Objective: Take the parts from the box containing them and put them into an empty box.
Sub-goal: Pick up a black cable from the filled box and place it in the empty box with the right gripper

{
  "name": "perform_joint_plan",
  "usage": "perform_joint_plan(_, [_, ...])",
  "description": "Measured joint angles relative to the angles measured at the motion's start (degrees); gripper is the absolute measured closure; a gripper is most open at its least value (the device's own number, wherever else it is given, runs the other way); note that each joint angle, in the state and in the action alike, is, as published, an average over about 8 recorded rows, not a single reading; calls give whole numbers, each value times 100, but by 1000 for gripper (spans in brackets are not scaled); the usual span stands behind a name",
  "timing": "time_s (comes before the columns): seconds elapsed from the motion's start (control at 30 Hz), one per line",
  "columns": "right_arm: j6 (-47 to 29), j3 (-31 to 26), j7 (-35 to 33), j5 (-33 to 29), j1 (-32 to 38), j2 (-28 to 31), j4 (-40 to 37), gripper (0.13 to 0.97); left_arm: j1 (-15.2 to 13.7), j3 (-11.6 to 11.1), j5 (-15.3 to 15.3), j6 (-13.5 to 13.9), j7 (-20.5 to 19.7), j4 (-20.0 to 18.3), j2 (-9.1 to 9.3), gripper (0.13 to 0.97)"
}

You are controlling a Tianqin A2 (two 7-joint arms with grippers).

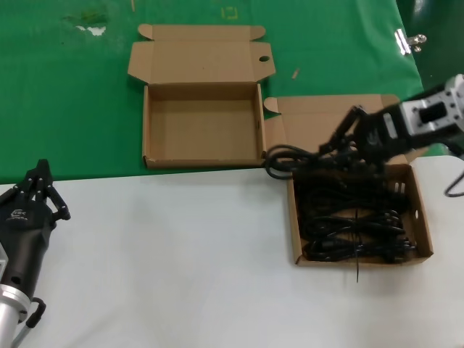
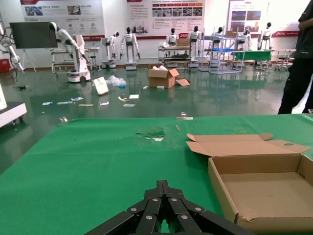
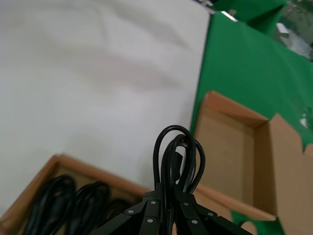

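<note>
The box containing the parts [image 1: 423, 217] sits at the right on the white table, holding several black coiled cables [image 1: 355, 225]. My right gripper [image 1: 339, 148] is shut on one cable bundle [image 1: 290, 156], lifted over that box's far left corner; its loop end shows in the right wrist view [image 3: 178, 156]. The empty box [image 1: 201, 123] lies open on the green cloth, with a bare brown floor; it also shows in the left wrist view [image 2: 264, 188] and the right wrist view [image 3: 230, 147]. My left gripper [image 1: 40, 181] is shut and empty at the table's left [image 2: 164, 188].
The empty box's flap lid [image 1: 199, 58] lies open behind it. The full box's lid [image 1: 326, 119] stands behind my right gripper. A metal clip [image 1: 407, 41] lies on the green cloth at the far right. A person [image 2: 298, 58] stands beyond the table.
</note>
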Motion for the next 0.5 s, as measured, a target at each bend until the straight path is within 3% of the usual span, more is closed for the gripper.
perform_joint_plan(0.27, [334, -17, 180, -28, 277, -481, -436, 927, 0, 0, 0, 0, 0, 0, 0, 957])
perform_joint_plan(0.5, [843, -20, -374, -72, 760, -1216, -1600, 927, 0, 0, 0, 0, 0, 0, 0, 957])
